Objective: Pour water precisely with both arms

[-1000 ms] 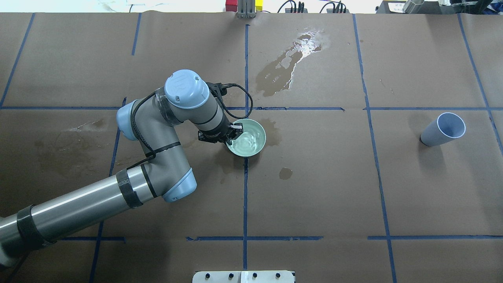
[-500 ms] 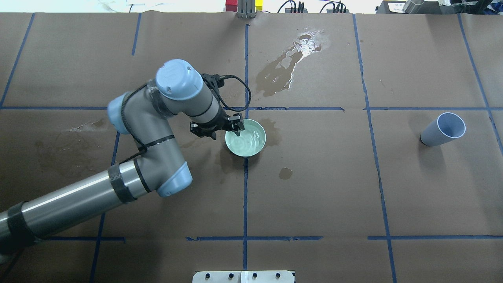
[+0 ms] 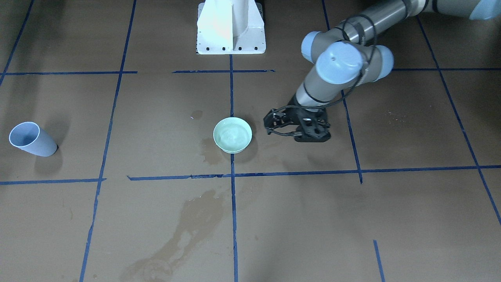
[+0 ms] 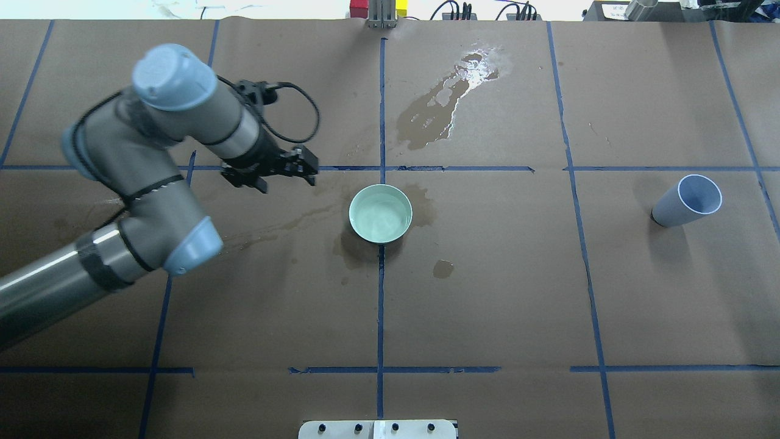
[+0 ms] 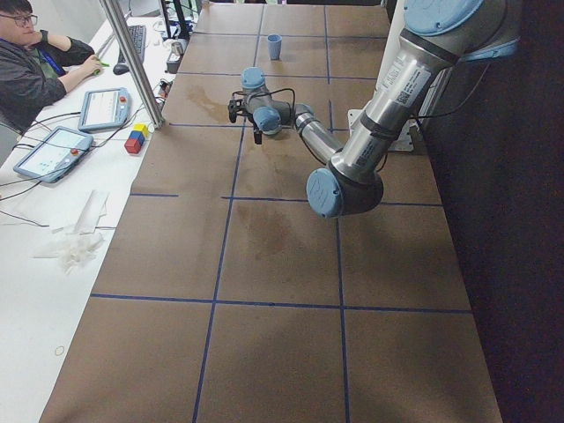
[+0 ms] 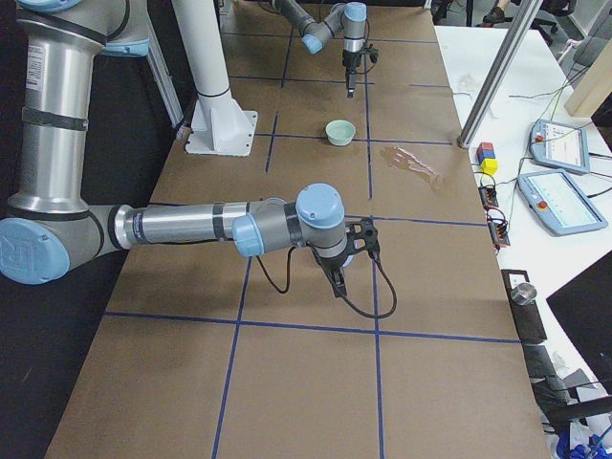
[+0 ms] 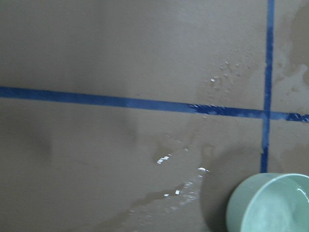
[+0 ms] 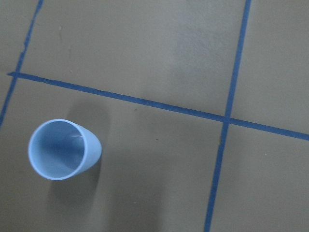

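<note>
A pale green bowl (image 4: 381, 213) holds rippled clear water (image 4: 382, 218) at the table's middle; it also shows in the front view (image 3: 232, 135) and the left wrist view (image 7: 270, 203). My left gripper (image 4: 308, 166) is open and empty, hanging a little to the left of the bowl and apart from it (image 3: 268, 122). A light blue cup (image 4: 688, 201) stands empty at the far right, and it shows below the right wrist camera (image 8: 60, 150). My right gripper (image 6: 337, 277) shows only in the right side view, and it is open.
A glinting spilled puddle (image 4: 469, 70) lies at the back centre. Brown wet stains (image 4: 359, 250) surround the bowl, and droplets (image 7: 164, 158) lie left of it. The white pedestal (image 3: 231, 27) stands at my base. An operator (image 5: 35, 53) sits by tablets off the table's edge.
My left gripper has let go of the bowl's rim and drawn away to the left and back. The bowl has stayed put and its water has calmed.
</note>
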Controlling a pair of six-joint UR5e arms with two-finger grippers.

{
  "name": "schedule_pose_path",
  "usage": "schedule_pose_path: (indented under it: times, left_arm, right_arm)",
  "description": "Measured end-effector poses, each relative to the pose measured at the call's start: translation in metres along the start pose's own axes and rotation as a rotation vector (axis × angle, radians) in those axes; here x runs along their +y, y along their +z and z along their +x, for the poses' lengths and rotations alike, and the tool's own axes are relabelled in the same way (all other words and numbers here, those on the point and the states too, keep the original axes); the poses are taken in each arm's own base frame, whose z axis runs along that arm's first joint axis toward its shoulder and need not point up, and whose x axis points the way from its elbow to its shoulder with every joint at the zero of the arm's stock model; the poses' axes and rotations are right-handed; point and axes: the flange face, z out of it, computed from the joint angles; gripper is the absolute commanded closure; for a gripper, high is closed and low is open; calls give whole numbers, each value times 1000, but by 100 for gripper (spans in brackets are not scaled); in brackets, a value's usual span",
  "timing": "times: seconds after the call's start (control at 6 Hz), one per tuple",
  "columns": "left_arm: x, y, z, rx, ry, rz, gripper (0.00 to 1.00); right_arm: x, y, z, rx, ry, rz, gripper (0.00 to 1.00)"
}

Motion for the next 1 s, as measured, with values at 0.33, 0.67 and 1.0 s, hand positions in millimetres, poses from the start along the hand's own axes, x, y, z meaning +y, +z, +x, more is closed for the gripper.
schedule_pose_path:
  times: [0.33, 0.67, 1.0]
  left_arm:
    - [-7, -18, -34, -8, 39, 7, 0]
    - [-8, -19, -39, -9, 39, 4, 0]
    - [-8, -19, -40, -11, 36, 4, 0]
  right_arm:
    - [-11, -10, -74, -57, 31, 7, 0]
    - [-16, 9, -135, -68, 127, 30, 0]
    - [15, 56, -170, -18, 152, 139, 1]
